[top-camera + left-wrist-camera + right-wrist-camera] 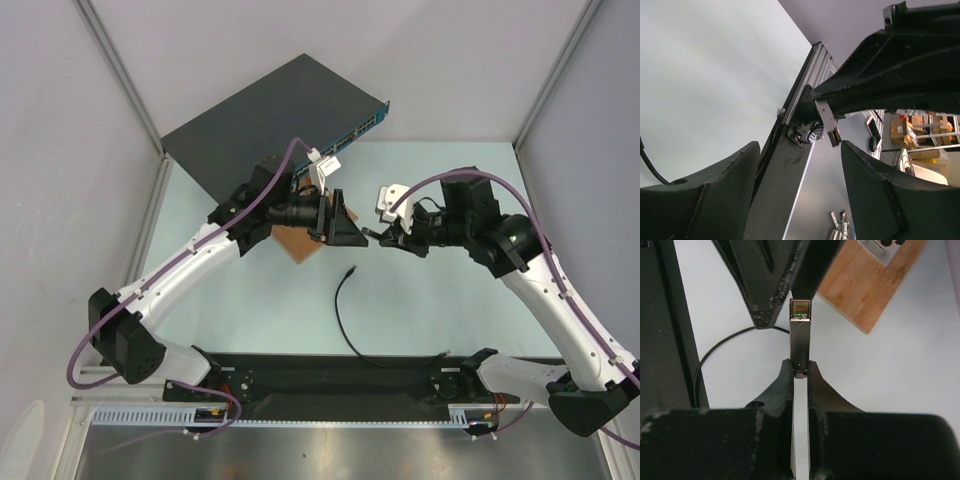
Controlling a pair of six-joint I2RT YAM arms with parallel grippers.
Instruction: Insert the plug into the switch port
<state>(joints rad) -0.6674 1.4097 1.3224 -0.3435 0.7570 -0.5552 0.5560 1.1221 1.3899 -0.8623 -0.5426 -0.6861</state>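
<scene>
The plug (350,270) lies loose on the table, and its thin black cable (343,325) curves toward the near rail. The dark-grey switch (270,115) sits at the back left, and its teal strip holds the row with the switch port (352,133). My right gripper (800,365) is shut on a short grey metal piece (800,337), not on the plug. My left gripper (800,145) is open and faces it, its fingers (765,285) on either side of that piece's far end. In the top view the two grippers (352,228) (385,238) meet above the table's middle.
A brown wooden board (298,243) (865,290) lies under the left gripper, in front of the switch. The black base rail (330,375) runs along the near edge. Grey walls enclose the table on three sides. Several small metal pieces (840,227) lie beyond the rail.
</scene>
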